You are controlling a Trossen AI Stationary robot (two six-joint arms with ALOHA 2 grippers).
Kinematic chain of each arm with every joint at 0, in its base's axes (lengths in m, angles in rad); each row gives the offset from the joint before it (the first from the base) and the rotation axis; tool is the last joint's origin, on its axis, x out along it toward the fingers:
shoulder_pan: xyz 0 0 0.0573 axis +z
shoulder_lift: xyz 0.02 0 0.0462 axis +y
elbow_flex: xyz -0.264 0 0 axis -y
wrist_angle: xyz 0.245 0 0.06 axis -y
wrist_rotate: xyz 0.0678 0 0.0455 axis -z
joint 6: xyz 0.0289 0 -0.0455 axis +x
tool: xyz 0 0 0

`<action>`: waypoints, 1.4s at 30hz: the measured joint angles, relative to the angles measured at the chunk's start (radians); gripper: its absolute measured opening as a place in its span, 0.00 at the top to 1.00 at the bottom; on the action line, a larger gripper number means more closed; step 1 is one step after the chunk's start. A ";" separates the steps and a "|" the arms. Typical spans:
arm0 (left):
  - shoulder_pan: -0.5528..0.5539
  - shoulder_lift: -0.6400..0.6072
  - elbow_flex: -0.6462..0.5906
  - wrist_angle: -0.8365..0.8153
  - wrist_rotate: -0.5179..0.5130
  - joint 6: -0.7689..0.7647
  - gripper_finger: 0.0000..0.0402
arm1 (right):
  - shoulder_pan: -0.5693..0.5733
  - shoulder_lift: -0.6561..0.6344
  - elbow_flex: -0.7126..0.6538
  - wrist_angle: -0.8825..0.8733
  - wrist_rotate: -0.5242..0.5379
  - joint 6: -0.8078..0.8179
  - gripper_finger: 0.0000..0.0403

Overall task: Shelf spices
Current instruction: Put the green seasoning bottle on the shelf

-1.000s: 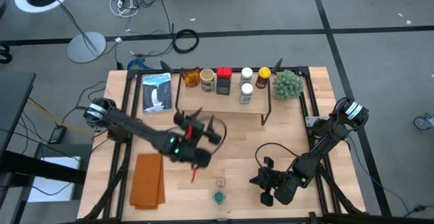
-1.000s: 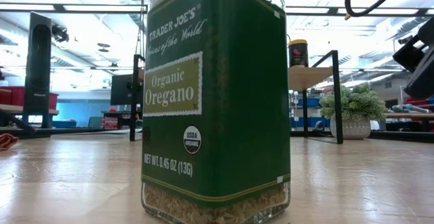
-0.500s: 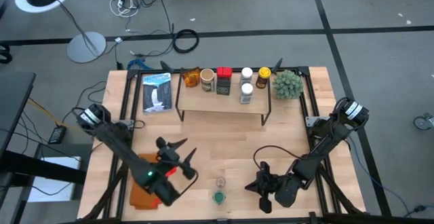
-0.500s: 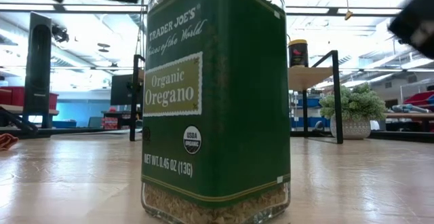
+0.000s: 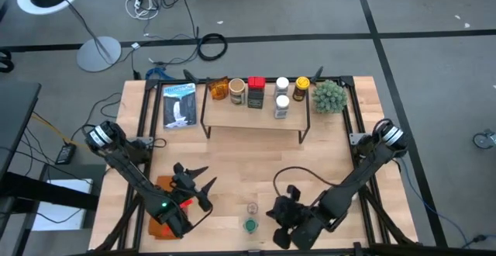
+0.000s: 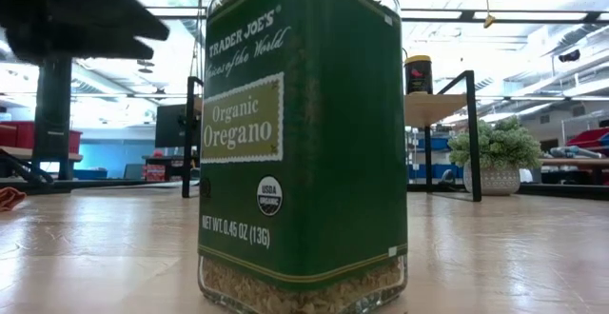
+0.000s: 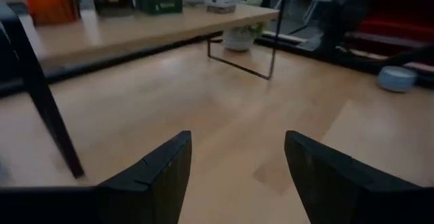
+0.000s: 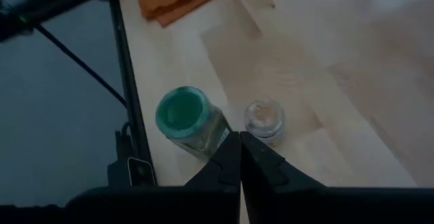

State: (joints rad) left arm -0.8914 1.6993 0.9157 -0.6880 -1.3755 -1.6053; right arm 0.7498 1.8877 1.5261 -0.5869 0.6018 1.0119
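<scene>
Sitting upright at the near edge of the table (image 5: pixel 325 155): an oregano jar (image 5: pixel 249 225) with a green lid, its long axis vertical, and touching or just beside it, on the shelf side, a smaller clear jar (image 5: pixel 251 208). Filling the middle third of the low view with its green label, the oregano jar, standing straight on the wood.

Hovering just to the right of that pair: the right gripper (image 5: pixel 285 219), fingers pressed together and holding nothing. Looking down on both jars in the right wrist view, with the closed tips between green lid and clear jar.

Hanging over the orange cloth (image 5: pixel 164 209) to the left: the left gripper (image 5: pixel 190 190), fingers spread and empty, facing the shelf (image 5: pixel 252 115), somewhat farther from the jars.

Standing along the shelf's back edge already: six spices, among them a red tin (image 5: pixel 256 91) and white-capped jars (image 5: pixel 281 95).

Judging by position, nearer for the oregano jar: the right arm, but needing to spread its fingers first, then closing around the upright body below the lid.
</scene>
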 joint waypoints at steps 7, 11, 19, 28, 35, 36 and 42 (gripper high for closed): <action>-0.034 0.000 -0.117 0.265 0.021 0.030 0.40 | -0.038 0.147 0.232 -0.180 -0.024 -0.016 1.00; -0.034 0.000 -0.119 0.382 0.088 0.176 0.40 | -0.060 0.189 0.290 -0.146 -0.084 -0.125 0.99; -0.006 0.000 -0.119 0.766 0.270 0.684 0.45 | -0.093 0.182 0.290 -0.117 -0.151 -0.179 0.93; 0.008 0.000 -0.119 0.837 0.290 0.856 0.46 | -0.106 0.180 0.290 -0.122 -0.154 -0.182 0.89; 0.009 0.000 -0.119 0.826 0.366 0.922 0.46 | -0.114 0.180 0.290 -0.120 -0.163 -0.158 0.88; 0.009 0.000 -0.119 0.826 0.379 0.930 0.46 | -0.117 0.180 0.290 -0.116 -0.162 -0.153 0.87; 0.009 0.000 -0.119 0.824 0.393 0.952 0.46 | -0.137 0.180 0.290 -0.110 -0.182 -0.038 0.76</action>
State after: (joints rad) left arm -0.8828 1.6993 0.7967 0.1360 -0.9821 -0.6534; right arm 0.6124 2.0681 1.8160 -0.6971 0.4200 0.9743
